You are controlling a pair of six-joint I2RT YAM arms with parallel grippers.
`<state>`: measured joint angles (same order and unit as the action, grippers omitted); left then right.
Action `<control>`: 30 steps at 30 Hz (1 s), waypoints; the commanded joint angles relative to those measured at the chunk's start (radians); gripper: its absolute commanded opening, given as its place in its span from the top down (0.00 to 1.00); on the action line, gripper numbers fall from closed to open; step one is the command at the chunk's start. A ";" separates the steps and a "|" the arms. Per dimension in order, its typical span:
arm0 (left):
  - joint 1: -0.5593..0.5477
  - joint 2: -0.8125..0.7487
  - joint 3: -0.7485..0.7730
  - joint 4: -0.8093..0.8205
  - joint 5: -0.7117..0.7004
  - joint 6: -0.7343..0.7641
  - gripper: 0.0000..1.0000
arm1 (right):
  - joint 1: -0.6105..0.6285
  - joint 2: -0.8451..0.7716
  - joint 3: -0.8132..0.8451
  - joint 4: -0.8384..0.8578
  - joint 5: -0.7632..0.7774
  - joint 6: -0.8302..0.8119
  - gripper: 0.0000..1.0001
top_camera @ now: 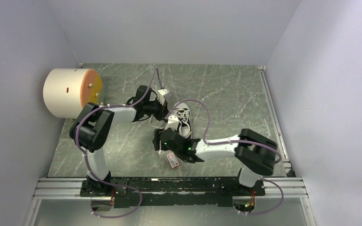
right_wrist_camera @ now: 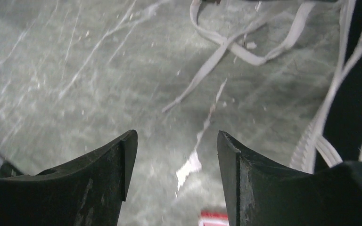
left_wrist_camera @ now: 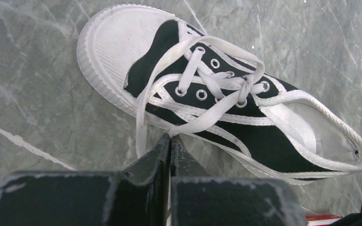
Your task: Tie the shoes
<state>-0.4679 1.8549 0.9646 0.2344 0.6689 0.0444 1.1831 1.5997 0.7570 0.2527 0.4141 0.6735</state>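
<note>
The black-and-white sneaker [top_camera: 183,118] lies mid-table; in the left wrist view [left_wrist_camera: 245,127] its white toe points upper left and its laces cross over the eyelets. My left gripper [left_wrist_camera: 171,137] is shut on a white lace [left_wrist_camera: 207,117] beside the shoe's side; in the top view it [top_camera: 159,109] sits just left of the shoe. My right gripper [right_wrist_camera: 176,141] is open and empty above bare table, the shoe's side [right_wrist_camera: 353,94] at its right and loose lace ends [right_wrist_camera: 226,47] ahead; in the top view it [top_camera: 162,140] is just below the shoe.
A large cream cylinder with an orange face [top_camera: 72,92] stands at the left wall. A small red-and-white card [top_camera: 172,159] lies under the right wrist; its edge shows in the right wrist view [right_wrist_camera: 213,218]. Walls enclose three sides; a rail [top_camera: 169,187] runs along the near edge.
</note>
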 commanded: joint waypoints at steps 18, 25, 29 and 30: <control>0.009 -0.010 -0.018 0.087 -0.005 -0.038 0.95 | 0.064 0.478 0.363 -0.196 0.457 -0.065 0.54; 0.010 -0.048 -0.037 0.086 0.013 -0.076 0.95 | 0.059 0.268 0.253 -0.109 0.248 -0.223 1.00; 0.011 -0.065 -0.063 0.133 0.072 -0.100 0.95 | -0.060 0.028 0.119 -0.009 -0.282 -0.250 1.00; 0.012 -0.071 -0.067 0.138 0.080 -0.108 0.95 | -0.110 -0.023 0.089 0.004 -0.441 -0.217 1.00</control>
<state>-0.4614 1.8320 0.9184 0.2993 0.6796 -0.0341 1.2091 1.7832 0.9272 0.1528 0.5030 0.4679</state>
